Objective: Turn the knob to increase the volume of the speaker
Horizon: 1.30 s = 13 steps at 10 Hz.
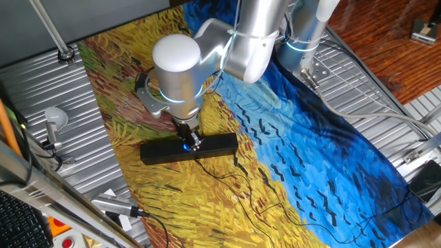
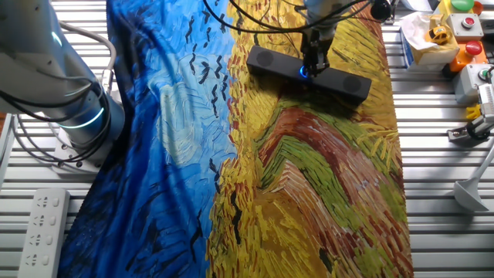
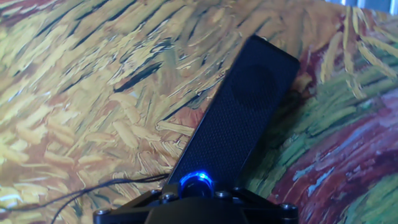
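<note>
The speaker [image 1: 215, 145] is a long matte-black bar lying on the painted cloth; it also shows in the other fixed view [image 2: 347, 83] and the hand view [image 3: 242, 112]. The knob [image 3: 196, 182] glows blue at the middle of its face, and shows in both fixed views [image 1: 186, 146] [image 2: 302, 72]. My gripper [image 1: 191, 142] points straight down onto the knob, with its fingers close together around it [image 2: 312, 65]. In the hand view the gripper [image 3: 196, 196] is only a dark shape at the bottom edge, right over the knob. A thin black cable [image 1: 238, 180] runs from the speaker.
A grey microphone-like object [image 1: 55, 118] stands left of the cloth. A metal tool [image 1: 114, 204] lies at the front left. A box with coloured buttons [image 2: 463, 27] sits off the cloth at the front left corner. A white power strip [image 2: 38, 224] lies by the arm's base [image 2: 77, 116].
</note>
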Available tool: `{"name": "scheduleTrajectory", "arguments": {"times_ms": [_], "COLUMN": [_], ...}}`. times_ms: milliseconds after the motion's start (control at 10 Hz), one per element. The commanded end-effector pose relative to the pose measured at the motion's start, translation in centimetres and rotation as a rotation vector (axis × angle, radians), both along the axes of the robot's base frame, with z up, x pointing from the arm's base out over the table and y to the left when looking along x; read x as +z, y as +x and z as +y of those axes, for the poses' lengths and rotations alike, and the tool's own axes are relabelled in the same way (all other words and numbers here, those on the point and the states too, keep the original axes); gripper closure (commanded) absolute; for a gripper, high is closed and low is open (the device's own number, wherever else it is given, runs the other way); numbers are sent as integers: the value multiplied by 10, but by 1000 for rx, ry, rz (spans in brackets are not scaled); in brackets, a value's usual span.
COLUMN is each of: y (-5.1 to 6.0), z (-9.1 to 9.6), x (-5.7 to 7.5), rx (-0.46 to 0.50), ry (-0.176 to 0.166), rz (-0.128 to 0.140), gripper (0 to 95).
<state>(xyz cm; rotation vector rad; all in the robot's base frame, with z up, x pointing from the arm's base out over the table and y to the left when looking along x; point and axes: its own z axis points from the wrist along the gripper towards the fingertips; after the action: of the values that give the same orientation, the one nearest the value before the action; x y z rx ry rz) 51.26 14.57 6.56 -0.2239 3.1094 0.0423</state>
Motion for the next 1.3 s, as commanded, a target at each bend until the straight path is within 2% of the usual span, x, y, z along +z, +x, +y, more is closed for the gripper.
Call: {"name": "scheduleTrajectory", "arguments": {"times_ms": [100,200,300,700,900,1000,1200,1300], "y": [0,0,0,0,0,0,0,0], "z": [0,0,0,0,-1,-1,-1,-1], "x": [-9,-8,-8,-3,4,10,13,14], "rx": [-23,-37,-35,79,238,318,420,503], "ry": [5,12,11,-30,-40,-50,-62,-66], "rz": [-1,-1,1,-9,-19,-24,-32,-38], "gripper": [760,570,570,570,570,380,380,380]}}
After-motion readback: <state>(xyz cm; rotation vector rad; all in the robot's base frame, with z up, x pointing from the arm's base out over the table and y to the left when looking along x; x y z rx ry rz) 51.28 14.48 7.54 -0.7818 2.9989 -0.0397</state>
